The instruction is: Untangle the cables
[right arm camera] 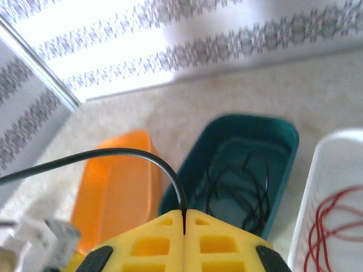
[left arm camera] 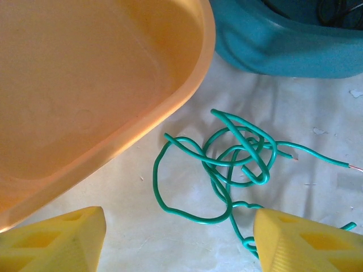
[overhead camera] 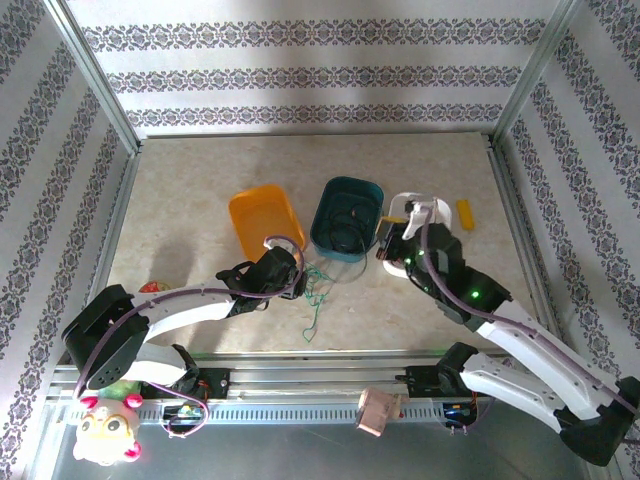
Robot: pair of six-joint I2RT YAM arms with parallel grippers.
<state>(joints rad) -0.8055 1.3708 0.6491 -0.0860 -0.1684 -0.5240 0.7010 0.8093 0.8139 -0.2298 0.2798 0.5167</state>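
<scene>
High over the teal tub's right rim: the right gripper [right arm camera: 184, 224] is pressed together, pinching one black cable [right arm camera: 113, 154] that rises from the seam and arcs away to the left.
Inside the teal tub: a loose coil of black cables [right arm camera: 241, 192] lies on the floor.
Right of the teal tub: a white tub [right arm camera: 317, 170] holds red cables [right arm camera: 329, 226].
Left of the teal tub: an orange tub [left arm camera: 85, 85] sits just beside it, with nothing visible inside.
Near-left of the teal tub: green cables [left arm camera: 238, 158] lie knotted on the table [left arm camera: 317, 107], close to both tubs' walls.
Over that knot: the left gripper [left arm camera: 181, 243] is spread, one finger on each side of the tangle's near loops. Whether the right finger touches the tail under it, I cannot tell.
Risk, slip: the black cable is thin and held at one point, so it may slide out or swing wide of the teal tub's rim.
Risk, snag: its far end runs out of sight to the left and could hook the orange tub or the green knot.
Risk, tightening: closing on crossed green loops would grab several strands and pull the knot tighter.
Risk, contact: both wrists work close to the teal tub, so a wide sweep could bump it or the other arm.
</scene>
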